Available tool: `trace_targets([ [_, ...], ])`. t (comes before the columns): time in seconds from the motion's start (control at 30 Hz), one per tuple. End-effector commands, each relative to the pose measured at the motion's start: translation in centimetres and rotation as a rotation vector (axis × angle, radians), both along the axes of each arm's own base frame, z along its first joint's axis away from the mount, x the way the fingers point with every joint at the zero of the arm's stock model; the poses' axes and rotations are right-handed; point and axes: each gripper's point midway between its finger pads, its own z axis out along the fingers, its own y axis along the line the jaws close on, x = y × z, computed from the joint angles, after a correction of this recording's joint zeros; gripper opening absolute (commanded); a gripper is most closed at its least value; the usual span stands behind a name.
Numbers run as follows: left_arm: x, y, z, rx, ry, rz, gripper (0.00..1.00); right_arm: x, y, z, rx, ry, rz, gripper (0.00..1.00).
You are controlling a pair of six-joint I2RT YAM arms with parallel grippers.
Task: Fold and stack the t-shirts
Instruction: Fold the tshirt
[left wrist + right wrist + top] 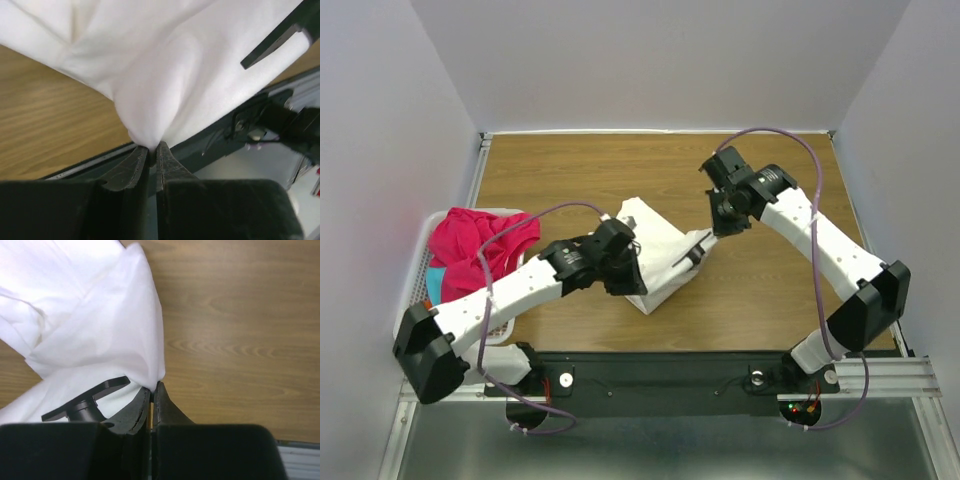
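Left gripper [152,147] and right gripper [154,386], fingers clamped on white shirt [658,250], suspend it toward table's [570,170] near edge, probably for spreading.

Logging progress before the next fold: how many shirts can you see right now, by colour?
White: 1, the white t-shirt, at mid-table.
Magenta-pink: 1, the magenta-pink t-shirt, in the basket.
Cyan: 1, the cyan t-shirt, a strip showing beneath the pink.
Total: 3 in view; the basket may hide more.
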Motion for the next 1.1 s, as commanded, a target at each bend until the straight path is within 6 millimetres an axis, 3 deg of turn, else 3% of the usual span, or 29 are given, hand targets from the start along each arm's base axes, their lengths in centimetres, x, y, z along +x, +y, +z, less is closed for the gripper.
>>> trace_targets([
  [0.0,2.7,3.2,2.6,-0.005,-0.091,0.084,0.0,2.9,1.6,2.3,-0.011,-0.057,0.073,0.01],
  [0.1,3.8,4.1,2.7,-0.007,-0.104,0.119,0.0,4.4,3.2,3.2,0.03,-0.08,0.106,0.01],
  [0.13,4.2,4.5,2.6,-0.008,-0.106,0.137,0.0,5.4,4.1,4.5,0.061,-0.123,0.115,0.01],
  [0.2,4.5,4.9,2.2,-0.012,-0.102,0.143,0.0,6.7,5.2,4.3,0.071,-0.127,0.145,0.01],
  [0.23,4.8,5.3,2.0,-0.01,-0.099,0.157,0.0,7.6,6.1,5.5,0.104,-0.158,0.158,0.01],
  [0.27,4.8,5.6,1.6,-0.008,-0.095,0.158,0.0,8.3,6.7,4.9,0.1,-0.146,0.173,0.01],
  [0.37,5.4,6.6,1.0,0.005,-0.098,0.18,0.0,9.8,8.4,5.6,0.138,-0.174,0.204,0.01],
  [0.5,6.8,8.2,0.3,0.019,-0.112,0.236,0.0,11.4,10.1,4.2,0.16,-0.159,0.222,0.01],
  [0.9,10.5,10.8,-1.6,0.059,-0.185,0.321,0.0,14.3,15.1,3.8,0.329,-0.227,0.322,0.01],
  [1.0,11.5,11.4,-2.5,0.084,-0.205,0.329,0.0,14.5,15.9,2.6,0.353,-0.219,0.337,0.01],
  [1.07,12.1,11.6,-3.6,0.112,-0.187,0.328,0.0,14.5,16.1,0.6,0.352,-0.197,0.331,0.01],
])
